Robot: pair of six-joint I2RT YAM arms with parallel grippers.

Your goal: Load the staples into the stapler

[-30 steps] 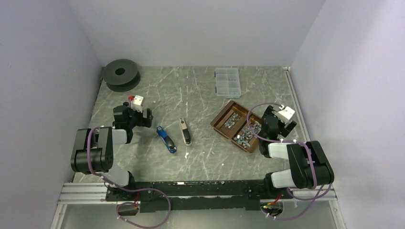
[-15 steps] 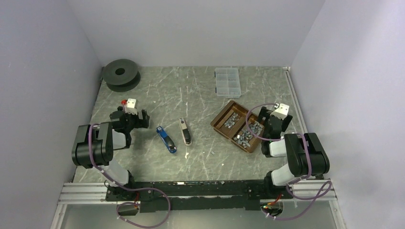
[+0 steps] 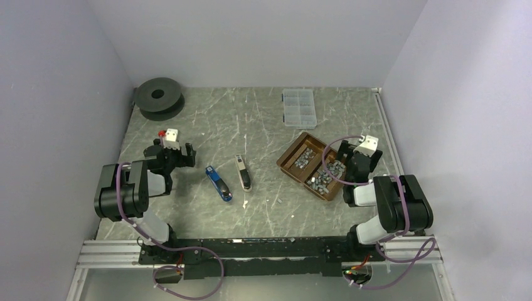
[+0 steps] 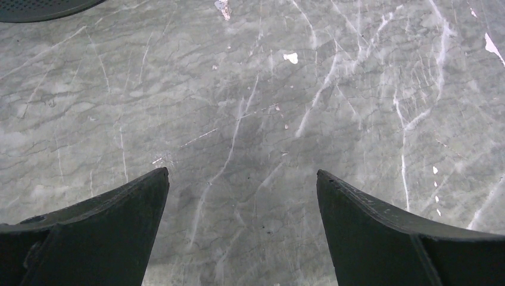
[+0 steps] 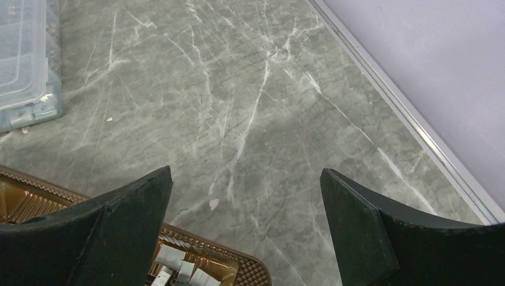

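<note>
Two small staplers lie mid-table in the top view: a blue one [image 3: 218, 183] and a grey-black one [image 3: 243, 172] to its right. Many silver staples [image 3: 319, 175] fill a brown two-part tray [image 3: 290, 153] at the right; a few staples [image 5: 178, 271] show at the bottom of the right wrist view. My left gripper [image 3: 170, 152] is open and empty over bare table, left of the blue stapler; its wrist view [image 4: 242, 174] shows marble and the edge of a black spool. My right gripper [image 3: 357, 152] is open and empty by the tray's right edge [image 5: 245, 173].
A clear plastic compartment box [image 3: 298, 107] sits behind the tray, and shows in the right wrist view [image 5: 27, 65]. A black spool [image 3: 159, 96] lies at the back left corner. A metal rail [image 5: 405, 113] and the purple wall bound the table's right side.
Between one second and half a second ago both arms shifted slightly. Since then nothing has visibly moved.
</note>
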